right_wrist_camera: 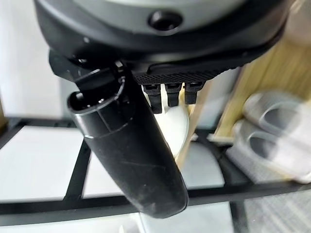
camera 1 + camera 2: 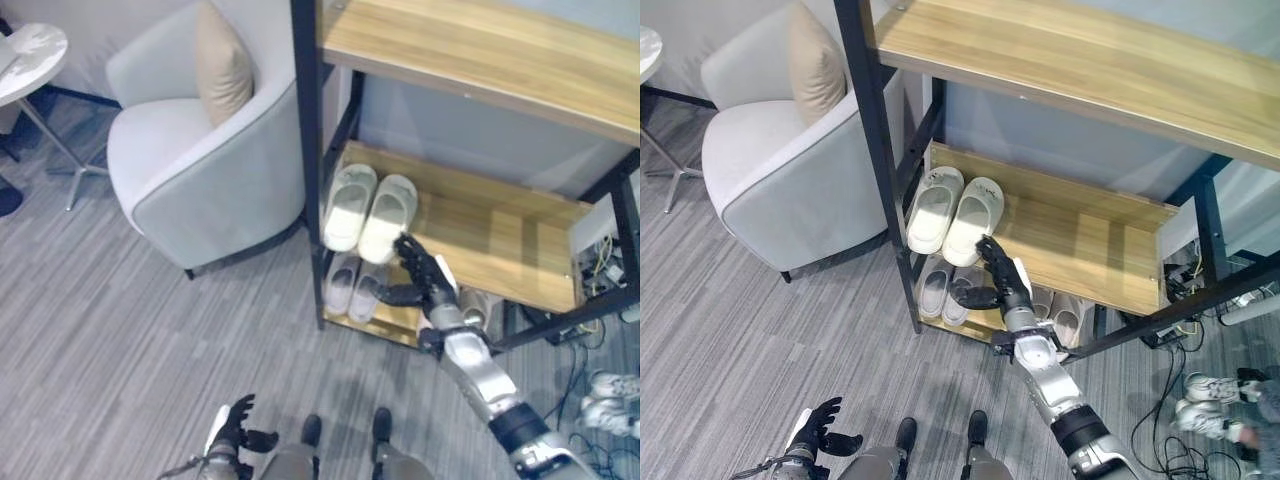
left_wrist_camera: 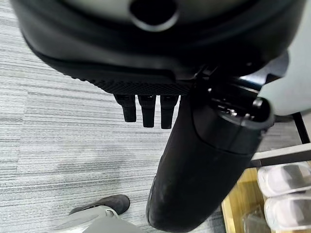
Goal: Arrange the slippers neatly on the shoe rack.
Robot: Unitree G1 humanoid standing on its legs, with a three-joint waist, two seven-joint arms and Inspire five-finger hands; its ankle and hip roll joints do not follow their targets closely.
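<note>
Nearest you, your left hand [image 2: 238, 428] hangs low over the grey striped carpet [image 2: 120, 330], fingers spread and relaxed, holding nothing. Further out, your right hand [image 2: 425, 277] reaches to the shoe rack [image 2: 308, 200], fingers straight, tips at the heel of the white slippers [image 2: 368, 212], gripping nothing. That pair sits side by side at the left end of the middle wooden shelf [image 2: 500, 240]. Grey slippers [image 2: 352, 288] lie on the shelf below. No legible writing. Beyond: grey armchair [image 2: 200, 170] with beige cushion [image 2: 222, 65], round side table [image 2: 30, 50].
</note>
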